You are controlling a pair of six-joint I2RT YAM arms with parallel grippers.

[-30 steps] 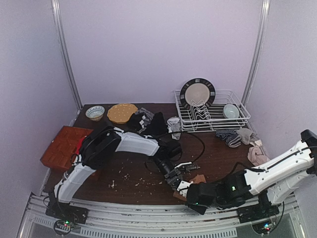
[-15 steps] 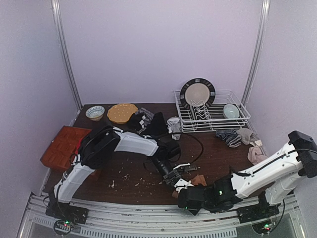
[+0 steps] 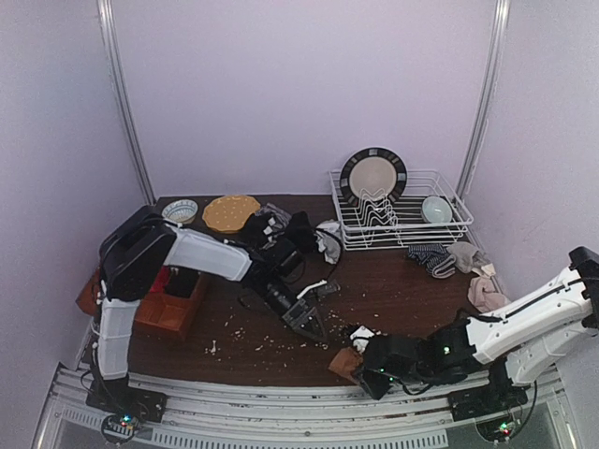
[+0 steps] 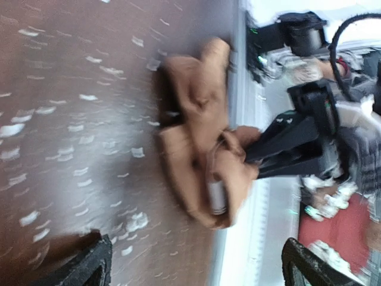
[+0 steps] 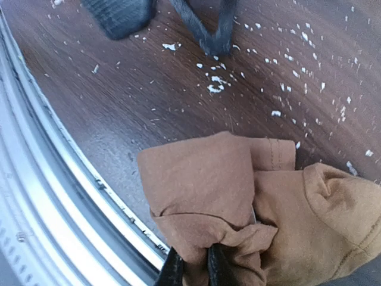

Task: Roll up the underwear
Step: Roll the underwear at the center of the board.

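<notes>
The tan-brown underwear (image 5: 238, 190) lies bunched on the dark table by its near edge, also visible as a small brown lump (image 3: 344, 363) from above. My right gripper (image 5: 193, 268) is shut on a fold of it, and from above the gripper (image 3: 360, 349) sits just over the cloth. My left gripper (image 3: 318, 313) stands open, off to the left and clear of the cloth. In the left wrist view the underwear (image 4: 202, 131) lies ahead of the wide-open left gripper (image 4: 199, 271). Black underwear (image 3: 298, 234) is heaped at the back.
A white dish rack (image 3: 449, 220) with a plate (image 3: 372, 176) and a bowl (image 3: 435, 209) stands back right. A striped sock (image 3: 430, 254) and pale cloths (image 3: 482, 290) lie right. A yellow plate (image 3: 229, 213), small bowl (image 3: 179, 212) and red-brown box (image 3: 140, 281) sit left. Crumbs litter the table.
My left gripper opened, let go of the tan-brown underwear and drew back to the left. My right gripper closed on that underwear near the table's front edge.
</notes>
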